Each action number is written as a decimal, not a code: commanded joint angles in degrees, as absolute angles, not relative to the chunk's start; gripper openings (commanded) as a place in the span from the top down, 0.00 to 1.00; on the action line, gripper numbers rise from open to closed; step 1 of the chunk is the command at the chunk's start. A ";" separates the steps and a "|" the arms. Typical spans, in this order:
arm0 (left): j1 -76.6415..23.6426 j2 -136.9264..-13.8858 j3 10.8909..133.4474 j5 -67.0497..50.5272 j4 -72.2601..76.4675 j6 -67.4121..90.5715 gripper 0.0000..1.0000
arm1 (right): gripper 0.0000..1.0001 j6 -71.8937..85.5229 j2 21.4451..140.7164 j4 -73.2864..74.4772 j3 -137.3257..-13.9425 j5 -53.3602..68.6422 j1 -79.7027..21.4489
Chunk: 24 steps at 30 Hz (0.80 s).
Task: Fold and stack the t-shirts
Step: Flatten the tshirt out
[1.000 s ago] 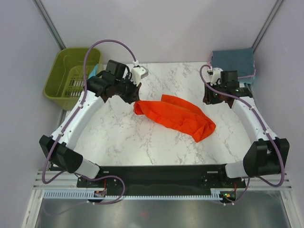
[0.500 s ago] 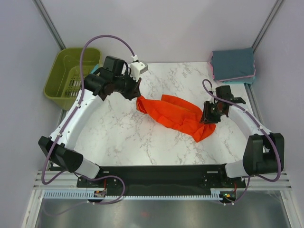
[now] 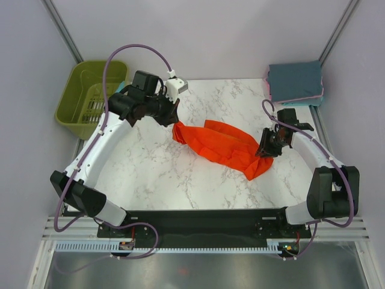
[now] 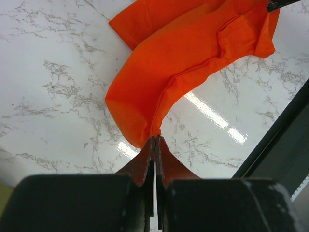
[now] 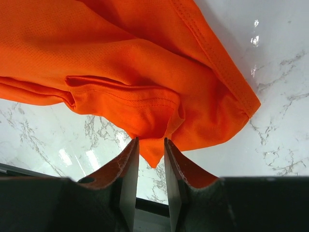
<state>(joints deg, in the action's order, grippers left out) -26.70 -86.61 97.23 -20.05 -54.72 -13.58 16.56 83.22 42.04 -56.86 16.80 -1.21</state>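
Note:
The bright orange-red t-shirt (image 3: 222, 147) lies bunched in a long diagonal strip across the middle of the marble table. My left gripper (image 3: 175, 122) is shut on its far-left corner (image 4: 145, 130), with the cloth trailing away from the closed tips (image 4: 155, 140). My right gripper (image 3: 264, 150) is at the shirt's right end. Its jaws (image 5: 151, 142) stand apart with a pointed corner of the shirt (image 5: 154, 154) lying below them. A folded stack of slate-blue, pink and teal t-shirts (image 3: 295, 81) sits at the back right corner.
The olive-green plastic basket (image 3: 67, 102) stands off the table's back left corner, with a bit of teal cloth (image 3: 118, 90) beside it. The black frame bar (image 3: 204, 218) runs along the near edge.
My right gripper has moved from beside the folded stack down to the shirt's right end, above its corner. My left gripper has barely moved and stayed shut.

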 commanded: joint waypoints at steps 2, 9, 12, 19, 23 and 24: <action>-26.54 -86.66 99.23 -21.00 -53.70 -12.48 0.98 | 0.65 17.14 82.79 42.98 -57.66 16.79 -0.27; -26.54 -87.10 99.67 -21.27 -53.61 -12.48 0.98 | 0.65 17.31 83.93 41.92 -55.90 16.35 -0.35; -26.54 -86.92 99.41 -21.27 -53.61 -12.39 0.98 | 0.65 17.49 84.64 41.13 -55.64 16.00 1.32; -26.54 -86.84 99.14 -20.83 -53.53 -12.39 0.98 | 0.65 17.40 87.36 39.20 -56.16 15.82 2.72; -26.54 -87.01 98.97 -20.66 -53.26 -12.48 0.98 | 0.67 17.40 88.15 38.41 -56.95 16.52 2.81; -26.54 -87.10 98.96 -20.57 -53.17 -12.57 0.98 | 0.67 17.40 88.50 38.23 -57.04 16.70 2.81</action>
<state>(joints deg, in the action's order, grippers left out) -26.70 -87.07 97.25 -20.03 -54.68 -13.56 16.75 88.16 40.25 -55.68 16.49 2.52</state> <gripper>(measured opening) 0.026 0.336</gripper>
